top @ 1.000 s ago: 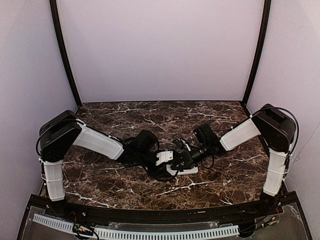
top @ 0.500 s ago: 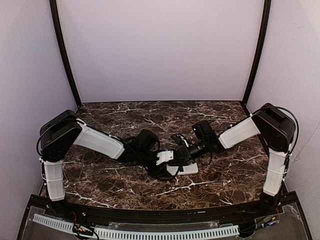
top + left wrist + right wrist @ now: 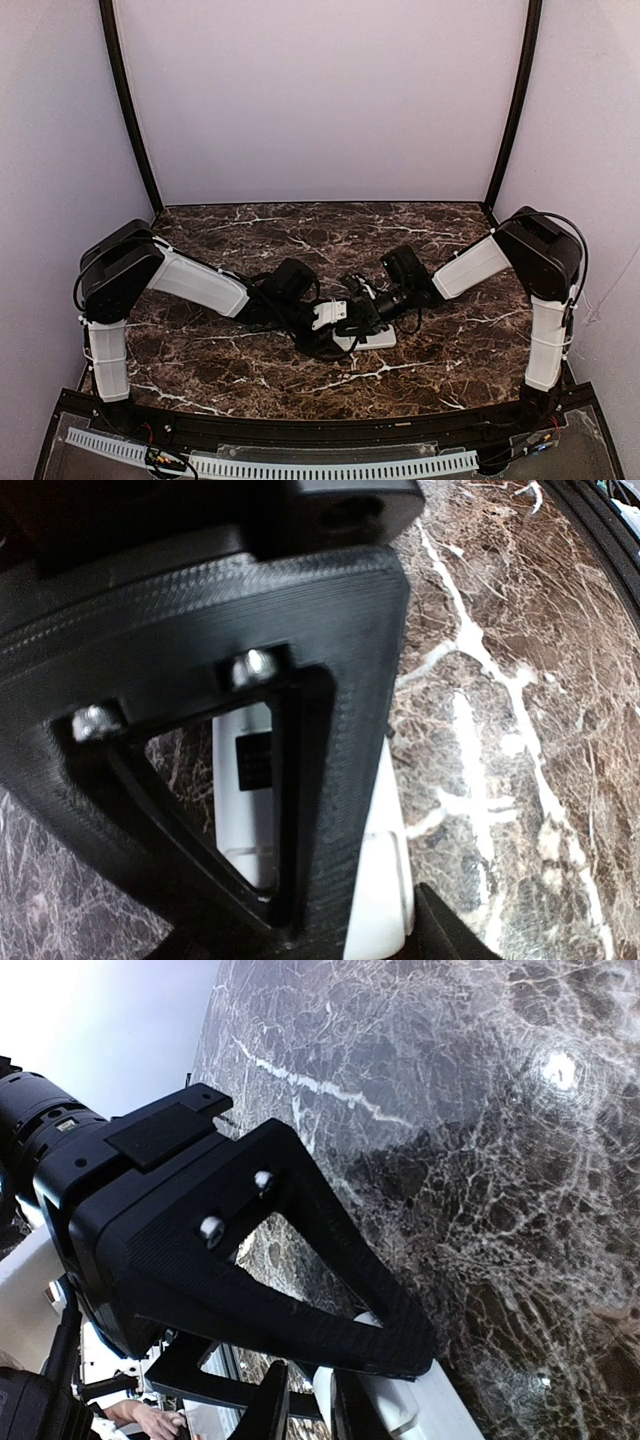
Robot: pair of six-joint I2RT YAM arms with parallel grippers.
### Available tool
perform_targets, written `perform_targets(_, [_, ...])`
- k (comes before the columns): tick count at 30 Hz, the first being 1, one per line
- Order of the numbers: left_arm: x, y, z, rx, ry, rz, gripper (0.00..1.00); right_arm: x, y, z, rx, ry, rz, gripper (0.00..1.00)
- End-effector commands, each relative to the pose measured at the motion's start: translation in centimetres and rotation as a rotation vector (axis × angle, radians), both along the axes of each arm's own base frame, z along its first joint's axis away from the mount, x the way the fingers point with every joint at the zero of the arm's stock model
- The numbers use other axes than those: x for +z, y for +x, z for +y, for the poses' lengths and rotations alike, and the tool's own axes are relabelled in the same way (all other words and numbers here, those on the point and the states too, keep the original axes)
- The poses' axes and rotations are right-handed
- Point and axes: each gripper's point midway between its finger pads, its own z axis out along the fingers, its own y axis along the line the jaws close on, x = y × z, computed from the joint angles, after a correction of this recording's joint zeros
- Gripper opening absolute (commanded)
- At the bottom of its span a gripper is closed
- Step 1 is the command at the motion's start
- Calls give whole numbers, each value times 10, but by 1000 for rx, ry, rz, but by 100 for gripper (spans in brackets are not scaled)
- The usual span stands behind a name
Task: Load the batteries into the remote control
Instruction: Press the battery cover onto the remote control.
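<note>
Left gripper [image 3: 372, 925]: clamped on remote control [image 3: 385, 860], white body between its fingers.
Right gripper [image 3: 308, 1410]: fingers nearly together; grasp cannot tell.

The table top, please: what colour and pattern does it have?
The table top is dark brown marble with white veins, clearest in the left wrist view.

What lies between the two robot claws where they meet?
The white remote control. The top view shows it flat on the table where the left gripper and right gripper meet; the left wrist view shows it between the left fingers.
</note>
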Motion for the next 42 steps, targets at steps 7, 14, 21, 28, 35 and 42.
perform_targets(7, [4,9,4,30,13,-22,54,-27,-15,-18,-22,-105,37,15])
perform_targets(14, [16,15,7,68,-27,-85,67,-28,-16,-20,-21,-111,39,14])
perform_targets(21, [33,15,10,97,-87,-151,78,-29,-16,-20,-24,-113,40,15])
perform_targets(28, [32,10,7,83,-98,-179,76,-27,-16,-19,-26,-103,42,14])
perform_targets(35, [26,7,2,66,-93,-167,69,-26,-16,-18,-24,-96,46,14])
perform_targets(42, [16,3,1,44,-69,-141,62,-25,-16,-17,-22,-90,45,14])
